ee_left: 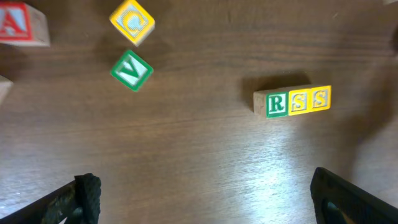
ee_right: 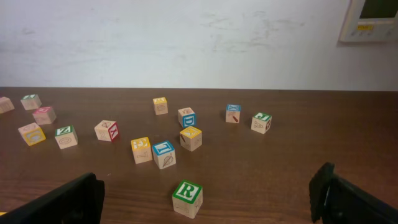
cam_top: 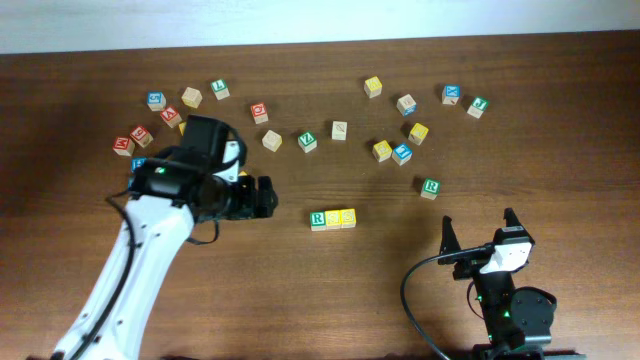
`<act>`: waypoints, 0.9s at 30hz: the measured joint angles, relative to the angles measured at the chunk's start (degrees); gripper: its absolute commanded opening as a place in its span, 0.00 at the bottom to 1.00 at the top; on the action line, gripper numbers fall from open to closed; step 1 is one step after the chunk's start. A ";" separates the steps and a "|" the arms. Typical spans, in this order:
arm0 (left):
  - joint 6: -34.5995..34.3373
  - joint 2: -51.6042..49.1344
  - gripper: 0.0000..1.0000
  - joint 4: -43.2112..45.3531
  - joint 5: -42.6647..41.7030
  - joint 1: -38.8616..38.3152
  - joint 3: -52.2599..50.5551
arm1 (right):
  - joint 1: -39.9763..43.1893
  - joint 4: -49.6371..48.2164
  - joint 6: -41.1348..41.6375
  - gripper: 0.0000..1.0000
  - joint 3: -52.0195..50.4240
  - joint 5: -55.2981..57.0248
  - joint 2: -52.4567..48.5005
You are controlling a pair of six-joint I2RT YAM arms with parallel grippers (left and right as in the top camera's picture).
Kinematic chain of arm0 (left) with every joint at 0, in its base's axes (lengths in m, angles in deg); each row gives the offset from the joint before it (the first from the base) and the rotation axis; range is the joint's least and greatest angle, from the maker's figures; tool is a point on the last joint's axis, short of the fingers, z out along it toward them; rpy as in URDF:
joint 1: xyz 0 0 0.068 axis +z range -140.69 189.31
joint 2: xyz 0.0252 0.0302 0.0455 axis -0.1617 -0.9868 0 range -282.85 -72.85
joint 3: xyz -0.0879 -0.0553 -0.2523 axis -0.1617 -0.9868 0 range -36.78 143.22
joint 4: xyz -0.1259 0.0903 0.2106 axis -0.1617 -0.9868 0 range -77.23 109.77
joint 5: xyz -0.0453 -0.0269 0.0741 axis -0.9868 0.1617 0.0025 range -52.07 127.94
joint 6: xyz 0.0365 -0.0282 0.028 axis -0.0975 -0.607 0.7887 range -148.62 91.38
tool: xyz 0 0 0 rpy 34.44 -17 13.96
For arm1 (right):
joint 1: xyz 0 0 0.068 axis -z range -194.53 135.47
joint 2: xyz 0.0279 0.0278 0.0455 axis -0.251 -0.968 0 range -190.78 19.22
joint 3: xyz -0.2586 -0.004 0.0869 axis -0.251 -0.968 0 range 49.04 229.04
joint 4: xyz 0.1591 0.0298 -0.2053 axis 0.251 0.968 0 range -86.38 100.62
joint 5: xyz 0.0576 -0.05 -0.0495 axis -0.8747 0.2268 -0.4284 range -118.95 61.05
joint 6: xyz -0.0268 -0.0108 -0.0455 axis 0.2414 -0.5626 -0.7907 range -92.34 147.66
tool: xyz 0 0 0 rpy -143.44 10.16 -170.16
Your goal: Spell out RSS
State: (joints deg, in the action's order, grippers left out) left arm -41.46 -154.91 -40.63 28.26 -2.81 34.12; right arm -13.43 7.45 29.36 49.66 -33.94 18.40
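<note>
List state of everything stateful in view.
left gripper, open, empty
right gripper, open, empty
green R cube, on table, R up, starts row
first S cube, touching green R cube
second S cube, touching first S cube, ends row
spare R cube, alone, apart from row

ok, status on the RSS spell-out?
Left jaws open, right jaws open, both empty. RSS row set, three cubes touching, reads R-S-S. Nothing in the way; spare green R cube sits apart.
</note>
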 measured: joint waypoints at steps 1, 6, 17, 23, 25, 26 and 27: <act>0.92 0.90 0.99 0.00 -0.26 0.68 0.00 | 0.00 0.00 0.00 0.98 0.00 0.00 -0.02; 6.27 5.51 0.99 1.53 -1.57 3.06 -1.46 | 0.00 0.00 0.00 0.98 0.00 0.00 -0.02; 14.43 22.60 0.99 18.99 -10.91 9.11 -26.05 | 0.00 0.00 -0.02 0.98 0.00 0.02 0.02; 15.89 32.63 0.99 20.63 -12.68 11.41 -33.29 | 0.00 0.00 0.02 0.98 0.00 0.02 0.02; 16.04 36.72 0.99 20.81 -12.79 12.11 -35.63 | 0.00 0.00 0.00 0.98 0.00 0.00 0.02; 16.13 38.71 0.99 20.65 -12.81 12.46 -36.54 | 0.00 0.00 0.02 0.98 0.00 0.02 0.04; 16.17 40.94 0.99 20.74 -12.83 12.85 -37.51 | 0.00 0.00 0.00 0.98 0.00 0.00 0.07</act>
State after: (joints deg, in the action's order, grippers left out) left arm -25.29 -113.98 -19.89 15.43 10.04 -3.39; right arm -13.43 7.45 29.36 49.66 -33.94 18.46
